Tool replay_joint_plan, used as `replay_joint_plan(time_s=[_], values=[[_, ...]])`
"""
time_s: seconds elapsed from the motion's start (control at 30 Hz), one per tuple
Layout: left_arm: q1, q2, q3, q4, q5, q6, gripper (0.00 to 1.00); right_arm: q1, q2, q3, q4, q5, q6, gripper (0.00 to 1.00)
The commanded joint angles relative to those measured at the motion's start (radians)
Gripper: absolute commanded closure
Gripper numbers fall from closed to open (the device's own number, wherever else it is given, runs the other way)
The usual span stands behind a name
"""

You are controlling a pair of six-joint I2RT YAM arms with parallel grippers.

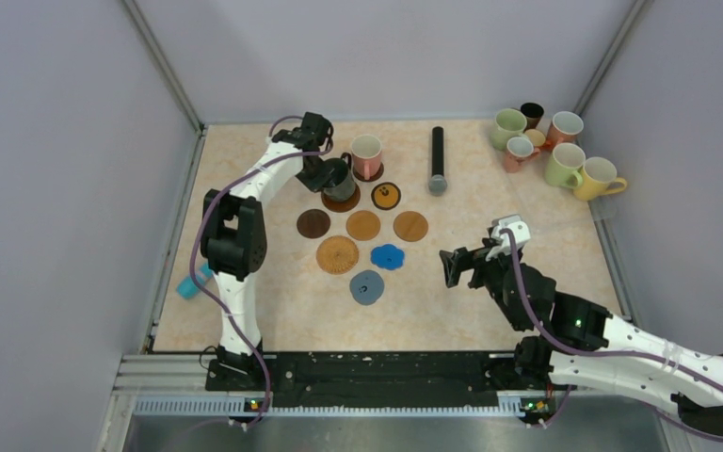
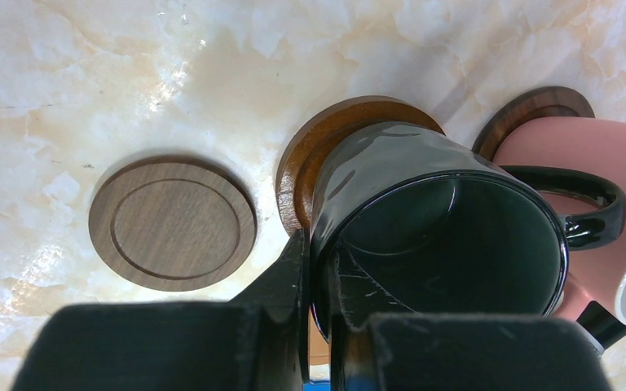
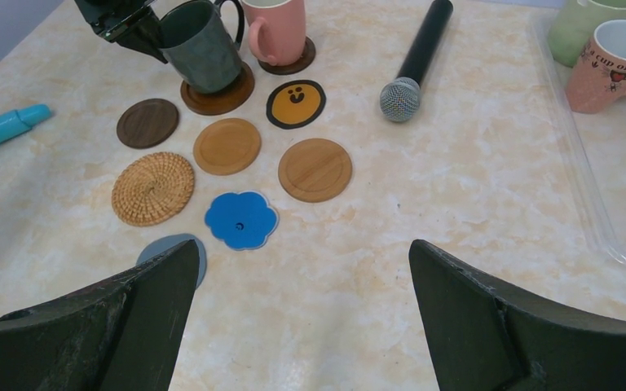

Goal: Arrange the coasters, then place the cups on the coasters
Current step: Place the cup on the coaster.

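The right gripper [image 1: 458,266], nearer than the microphone [image 1: 438,160] and a little to its right, hangs with its fingers spread wide and nothing between them. Nearer than the microphone and to its left lie the bare coasters [image 1: 363,225]. They are thin, flat and probably very light, the wooden ones stiff and the woven one [image 3: 153,187] rough, so each is likely best taken by its edge. Directly left of the microphone, the left gripper [image 2: 316,269] is clamped on the wall of the dark green cup [image 1: 341,179], one finger inside the rim and one outside, on the side away from the handle. The cup stands on a brown coaster [image 2: 326,134], apparently off centre, close against a pink cup [image 1: 366,155] on its own coaster. Glazed ceramic like this should be rigid, fairly heavy, slippery and easy to chip, so a firm rim pinch seems right. Beyond and right of the microphone the remaining cups [image 1: 565,162] stand bunched together. One pinkish cup [image 3: 615,69] carries lettering that seems to begin "a cup of", with the rest unreadable. The black-and-orange coaster [image 3: 295,103] shows only a smiling face.
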Motion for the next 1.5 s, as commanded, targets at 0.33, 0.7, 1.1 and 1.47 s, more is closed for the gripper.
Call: replay_joint_plan(time_s=[0.33,0.7,1.1,1.47], values=[[-0.005,-0.001,0.045,0.026,0.013,-0.011,0.89,-0.004,-0.025,0.002,0.005,0.014,0.003,0.01],[-0.005,0.008,0.043,0.023,0.007,0.0,0.81,-0.003,-0.054,-0.001,-0.01,0.022,0.015,0.01],[-0.006,-0.012,0.042,0.014,0.004,0.004,0.79,-0.004,-0.048,-0.011,-0.002,0.022,0.016,0.01],[-0.008,-0.028,0.035,0.018,0.025,0.004,0.69,-0.004,-0.04,-0.012,0.0,0.017,0.017,0.01]])
